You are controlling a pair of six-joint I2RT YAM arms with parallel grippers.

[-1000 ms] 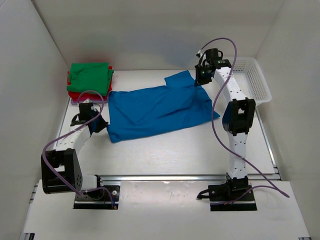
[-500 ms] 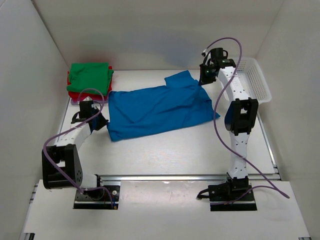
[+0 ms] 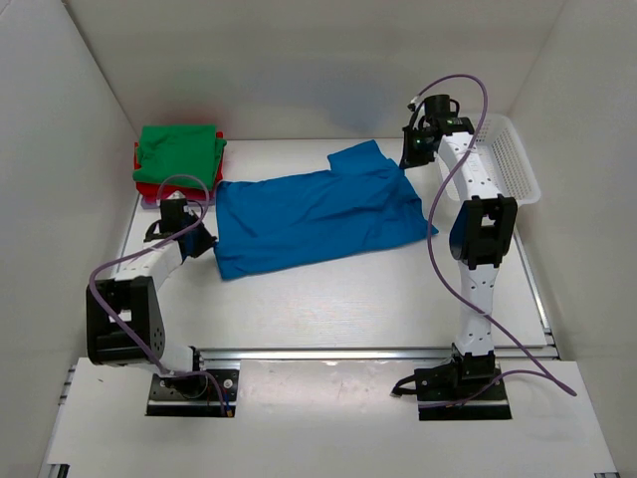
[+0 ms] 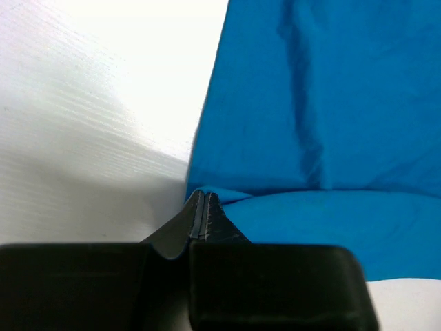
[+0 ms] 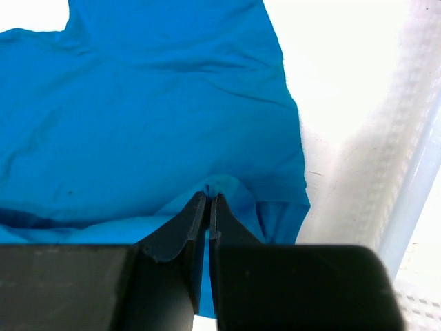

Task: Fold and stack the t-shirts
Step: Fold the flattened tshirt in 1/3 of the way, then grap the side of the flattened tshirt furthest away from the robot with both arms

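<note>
- The left arm lies low over the table (image 3: 348, 299), its forearm reaching toward the left short edge of the blue t-shirt (image 3: 318, 214).
- The left gripper (image 3: 206, 245) has its fingers pressed together, pinching a small ridge of blue cloth at that edge. The left wrist view shows this close up (image 4: 204, 200).
- The right arm stands tall and stretched toward the far right. Its wrist is bent down so that the right gripper (image 3: 405, 164) meets the shirt's far right corner, just beside the white mesh basket (image 3: 518, 164).
- The right gripper's fingers are likewise closed tight on a raised fold of the blue cloth (image 5: 209, 198).
- There are two arms, one basket and four shirts.
- The blue t-shirt is spread flat in the middle of the table, lying at a slant.
- The other three shirts sit folded in one stack at the far left corner. The green t-shirt (image 3: 179, 151) is on top, the red t-shirt (image 3: 149, 188) is beneath it, and the pale pink-lavender t-shirt (image 3: 148, 202) peeks out at the bottom.
- Compared with a second ago, the right gripper sits a little farther back and to the right.
- The left arm's shoulder link is raised more, and the shirt's right end is drawn slightly tauter.
</note>
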